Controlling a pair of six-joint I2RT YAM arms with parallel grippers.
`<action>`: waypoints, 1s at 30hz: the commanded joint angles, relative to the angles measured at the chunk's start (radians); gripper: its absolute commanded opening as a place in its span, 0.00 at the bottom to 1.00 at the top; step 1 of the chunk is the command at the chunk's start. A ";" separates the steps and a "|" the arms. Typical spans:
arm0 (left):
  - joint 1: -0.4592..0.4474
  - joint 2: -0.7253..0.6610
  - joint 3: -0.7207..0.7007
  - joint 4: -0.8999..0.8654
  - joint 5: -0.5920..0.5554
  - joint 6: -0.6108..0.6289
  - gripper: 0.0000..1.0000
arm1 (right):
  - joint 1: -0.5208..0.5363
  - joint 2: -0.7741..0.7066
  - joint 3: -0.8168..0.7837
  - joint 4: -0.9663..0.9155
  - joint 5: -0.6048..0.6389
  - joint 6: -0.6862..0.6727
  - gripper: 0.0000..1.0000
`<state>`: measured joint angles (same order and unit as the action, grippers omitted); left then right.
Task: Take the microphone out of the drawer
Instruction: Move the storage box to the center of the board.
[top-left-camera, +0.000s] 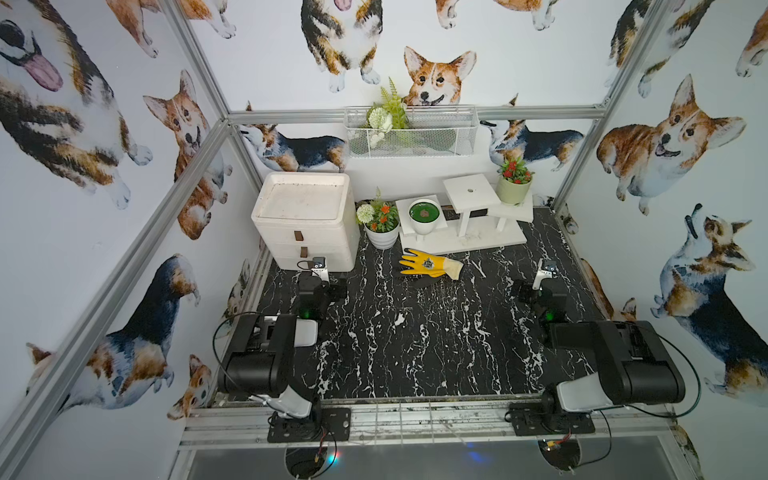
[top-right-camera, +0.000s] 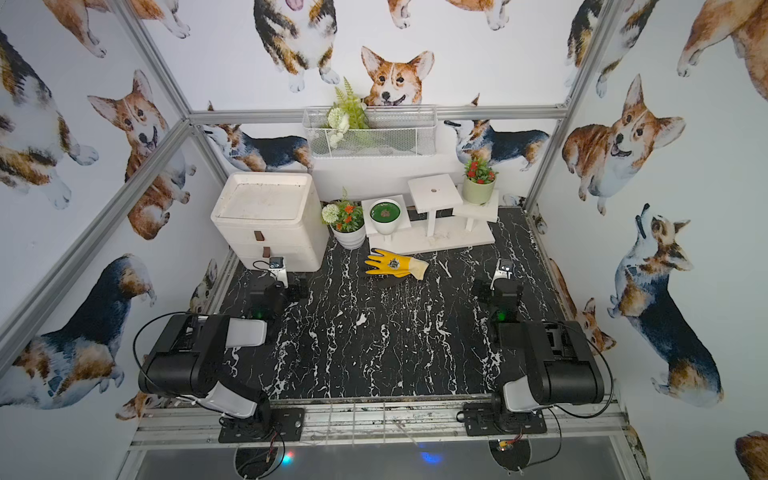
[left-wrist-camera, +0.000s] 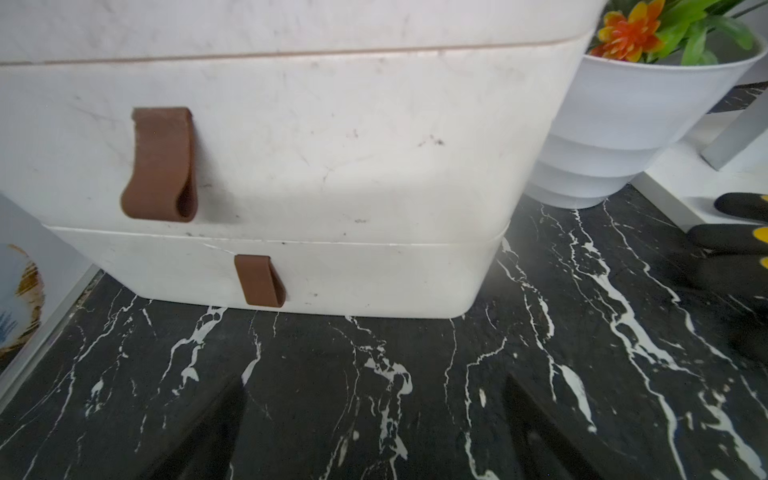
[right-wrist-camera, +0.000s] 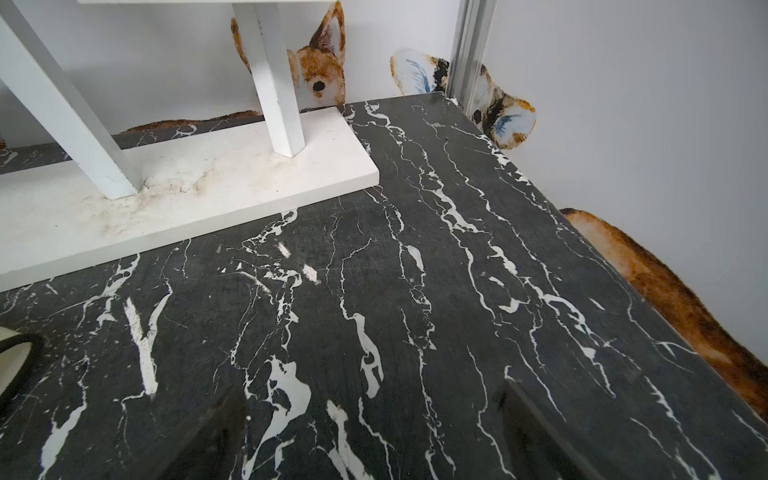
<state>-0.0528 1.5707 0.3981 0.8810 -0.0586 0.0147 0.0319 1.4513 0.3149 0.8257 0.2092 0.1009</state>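
Just ahead of spread left gripper (left-wrist-camera: 374, 384), shut drawer unit (left-wrist-camera: 353, 145), brown pull tabs (left-wrist-camera: 259, 280), right gripper (right-wrist-camera: 370, 390) also spread, empty

Drawer unit (top-left-camera: 305, 220) stands back left on the table (top-left-camera: 415, 332), a flower pot (top-left-camera: 382, 239) just beside its right; a tiered stand (top-left-camera: 471, 193) further right carries a planter (top-left-camera: 424, 224) and a potted plant (top-left-camera: 513, 191). A glove (top-left-camera: 430, 264) lies before the stand; a wire basket (top-left-camera: 411, 141) hangs on the wall behind.
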 joint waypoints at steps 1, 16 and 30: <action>0.001 -0.003 -0.003 0.018 0.004 0.004 1.00 | 0.000 -0.002 0.003 0.016 -0.003 -0.001 1.00; 0.000 0.003 0.011 -0.005 0.004 0.002 1.00 | -0.001 0.009 0.018 0.000 -0.005 0.002 1.00; 0.001 0.000 0.007 0.000 0.003 0.002 1.00 | -0.003 0.004 0.016 0.001 -0.009 0.000 1.00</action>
<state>-0.0528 1.5726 0.4068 0.8730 -0.0582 0.0147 0.0277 1.4586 0.3302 0.8242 0.2062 0.1013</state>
